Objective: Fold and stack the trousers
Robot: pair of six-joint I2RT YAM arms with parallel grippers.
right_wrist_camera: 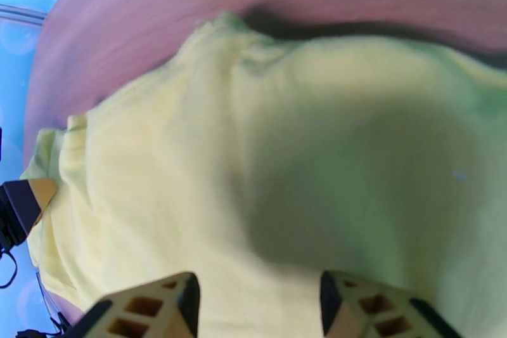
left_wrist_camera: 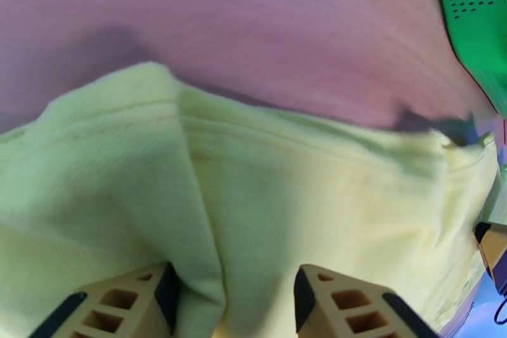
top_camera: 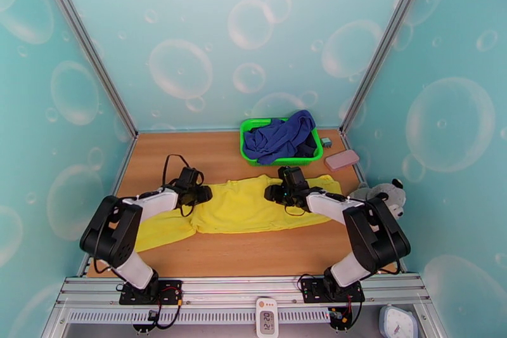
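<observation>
The yellow trousers (top_camera: 241,209) lie spread flat across the middle of the wooden table (top_camera: 190,149), with one part trailing to the near left. My left gripper (top_camera: 203,193) hovers low over their far left edge. In the left wrist view its jaws stand open (left_wrist_camera: 234,301), and a raised fold of the trousers (left_wrist_camera: 304,193) runs down between the fingers. My right gripper (top_camera: 274,192) is over the far right part, pointing left. In the right wrist view it is open (right_wrist_camera: 260,307) just above the trousers (right_wrist_camera: 190,155), which its shadow darkens.
A green basket (top_camera: 244,136) holding a blue cloth (top_camera: 282,136) stands at the back of the table, right behind the trousers. A pink block (top_camera: 342,159) and a plush toy (top_camera: 380,193) sit along the right wall. Bare wood lies in front of the trousers.
</observation>
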